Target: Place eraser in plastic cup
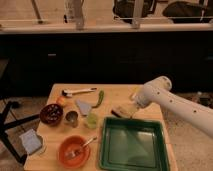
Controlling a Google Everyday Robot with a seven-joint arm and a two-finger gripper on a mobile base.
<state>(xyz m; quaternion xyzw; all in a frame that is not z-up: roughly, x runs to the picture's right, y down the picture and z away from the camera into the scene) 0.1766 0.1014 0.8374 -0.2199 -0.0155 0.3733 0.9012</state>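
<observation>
The eraser (119, 112), a small flat block with a pale top, lies on the wooden table (112, 91) just behind the far-left corner of the green tray. The gripper (128, 110) is at the end of the white arm (165, 100), which reaches in from the right. It is low over the table at the eraser's right end, and I cannot tell whether they touch. The plastic cup (92, 120), small and translucent yellow-green, stands upright left of the eraser, beside the dull metal cup (72, 118).
A green tray (107, 150) fills the front right of the table. An orange bowl with a utensil (74, 151), a dark red bowl (51, 114), a grey wedge (84, 106), a green pepper (100, 98), a white-handled tool (79, 91) and a grey sponge (31, 141) lie to the left.
</observation>
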